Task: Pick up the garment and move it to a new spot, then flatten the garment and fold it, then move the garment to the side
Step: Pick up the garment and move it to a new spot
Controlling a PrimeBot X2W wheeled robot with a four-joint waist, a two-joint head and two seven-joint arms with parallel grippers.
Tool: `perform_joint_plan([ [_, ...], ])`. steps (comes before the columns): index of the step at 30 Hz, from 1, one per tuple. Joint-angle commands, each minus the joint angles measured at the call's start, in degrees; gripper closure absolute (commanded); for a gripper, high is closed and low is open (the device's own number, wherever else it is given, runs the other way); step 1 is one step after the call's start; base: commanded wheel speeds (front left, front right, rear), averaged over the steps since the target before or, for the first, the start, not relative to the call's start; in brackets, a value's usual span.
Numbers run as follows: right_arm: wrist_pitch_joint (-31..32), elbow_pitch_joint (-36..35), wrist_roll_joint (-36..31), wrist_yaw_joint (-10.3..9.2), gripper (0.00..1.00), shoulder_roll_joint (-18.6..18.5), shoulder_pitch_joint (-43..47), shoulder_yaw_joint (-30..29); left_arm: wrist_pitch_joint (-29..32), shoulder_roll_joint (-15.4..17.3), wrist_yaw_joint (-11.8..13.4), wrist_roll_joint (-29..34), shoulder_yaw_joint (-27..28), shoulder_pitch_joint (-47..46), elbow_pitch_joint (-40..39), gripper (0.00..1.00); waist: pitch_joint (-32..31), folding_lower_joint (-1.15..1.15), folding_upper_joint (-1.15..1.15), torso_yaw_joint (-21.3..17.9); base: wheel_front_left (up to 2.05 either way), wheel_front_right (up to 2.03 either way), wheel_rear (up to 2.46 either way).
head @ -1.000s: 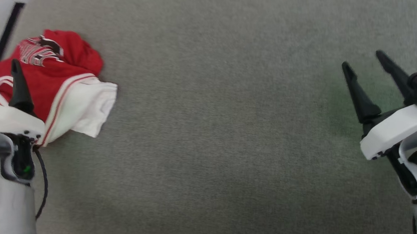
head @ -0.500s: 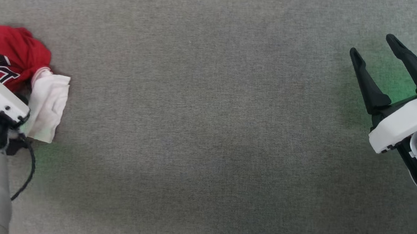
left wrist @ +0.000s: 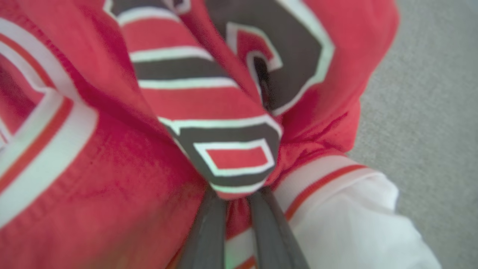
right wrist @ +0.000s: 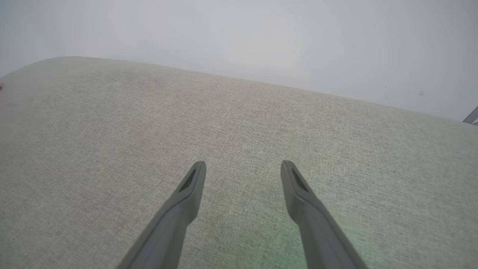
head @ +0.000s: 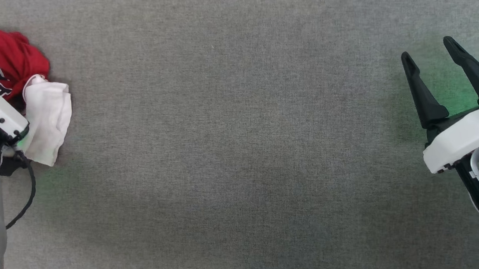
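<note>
as the head camera sees it, garment (head: 2, 51): crumpled in a heap at the far left edge of the grey woven surface (head: 241, 151), red body uppermost, its white sleeve (head: 49, 116) spilling toward the near side.
left gripper (left wrist: 237, 195): fingers drawn nearly together with only a narrow gap; a fold of the garment bearing black-and-white block lettering (left wrist: 231, 149) is pinched at their tips and bulges up beyond them.
left wrist: its white housing lies over the garment's near-left part in the head view, hiding the fingers there; a black cable (head: 24, 205) loops beside the forearm.
trim: red-and-white striped band (left wrist: 321, 175) where the red cloth meets the sleeve, just right of the fingers in the left wrist view.
right gripper (head: 427, 48): fingers spread wide, nothing between them, poised over bare surface at the far right, well apart from the garment.
background: pale wall (right wrist: 239, 30) beyond the surface's far edge in the right wrist view.
</note>
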Motion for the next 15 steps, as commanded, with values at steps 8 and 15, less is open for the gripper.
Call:
perform_joint_plan([
  [8,-2.7,2.78,0.21,-0.02,0.0,1.17,1.89,-1.2,-8.46,4.17,-1.72,3.54,-4.42,-0.25,-2.76,1.0,-5.89,0.0,0.0,1.61,0.0,0.0,0.0],
  [15,-5.23,5.61,0.66,-0.02,0.0,2.83,3.49,-1.91,-12.5,8.23,-1.8,4.11,-9.85,-0.88,-9.83,1.0,-12.02,0.0,0.0,3.05,0.0,0.0,0.0],
])
